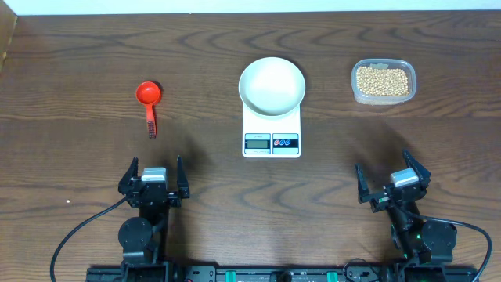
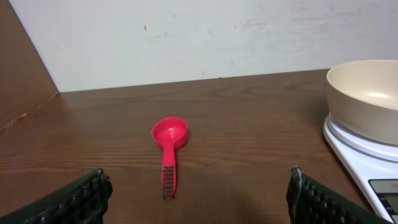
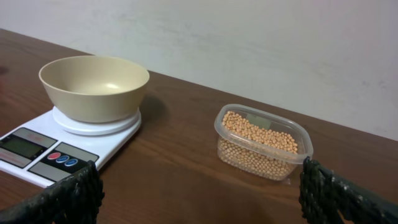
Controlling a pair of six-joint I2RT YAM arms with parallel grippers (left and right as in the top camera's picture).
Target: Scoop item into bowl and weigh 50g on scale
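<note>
The white bowl [image 1: 272, 84] stands empty on the white scale [image 1: 271, 142] at the table's middle; both show in the right wrist view, bowl [image 3: 93, 87] on scale [image 3: 43, 152], and in the left wrist view, bowl [image 2: 367, 93] on scale [image 2: 364, 158]. Tan beans [image 1: 382, 81] fill a clear plastic tub [image 1: 357, 92] at the back right, seen also in the right wrist view [image 3: 258, 140]. A red scoop [image 1: 149, 98] lies at the left, handle toward me [image 2: 169, 143]. My left gripper [image 1: 153, 178] is open and empty near the front edge. My right gripper [image 1: 391, 184] is open and empty at the front right.
A pale wall runs behind the table's far edge. Black cables trail from both grippers at the front edge.
</note>
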